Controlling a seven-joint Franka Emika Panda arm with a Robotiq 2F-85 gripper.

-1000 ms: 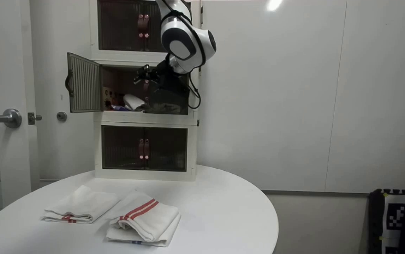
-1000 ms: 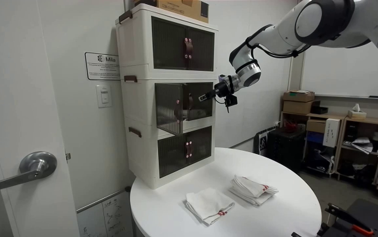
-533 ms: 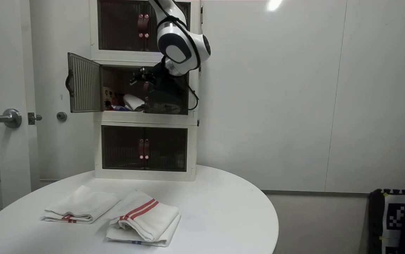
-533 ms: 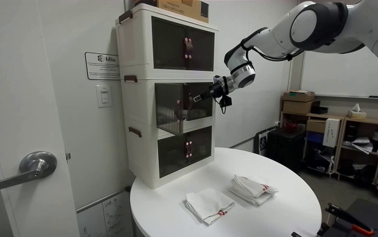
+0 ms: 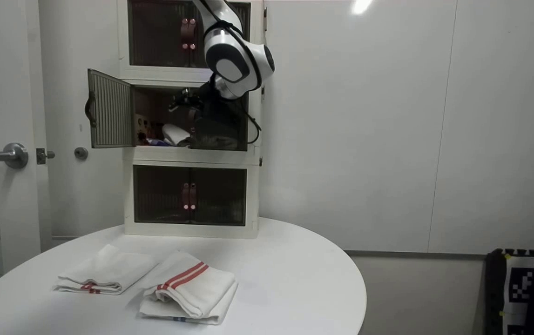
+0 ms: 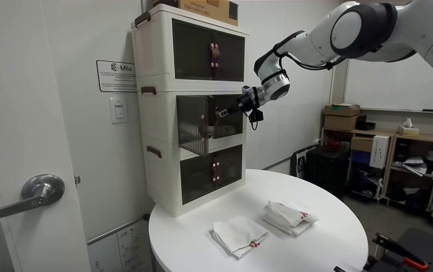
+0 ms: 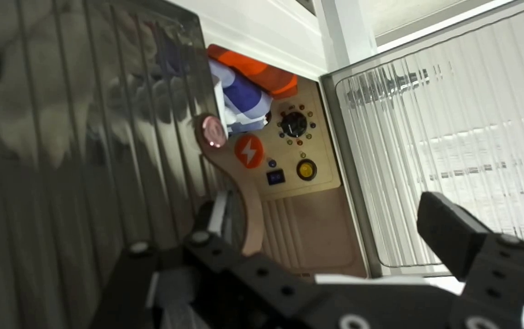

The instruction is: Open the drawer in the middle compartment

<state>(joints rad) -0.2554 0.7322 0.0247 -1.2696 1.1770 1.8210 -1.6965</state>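
The middle compartment (image 5: 187,155) is the middle white unit of the three-tier stack, also in an exterior view (image 6: 157,113). Its drawer, a tinted ribbed door panel (image 5: 111,111), stands swung wide open; it shows in the wrist view (image 7: 394,151). The paired panel (image 7: 106,137) beside it is closed, also in an exterior view (image 6: 233,126). My gripper (image 7: 328,208) is open and empty in front of the compartment (image 5: 177,101). One finger is beside the closed panel's brown strap handle (image 7: 253,214); touching cannot be told. The other finger is before the open panel.
Inside are a wooden knob panel (image 7: 289,151), a blue-white item (image 7: 243,98) and an orange item (image 7: 262,71). Closed units sit above (image 6: 208,49) and below (image 6: 212,173). Folded white towels (image 6: 241,236) (image 6: 290,218) lie on the round white table (image 6: 314,253).
My gripper has moved toward the cabinet, leftward in both exterior views, and now lies in front of the closed panel's handle. The open panel and the towels have not moved.
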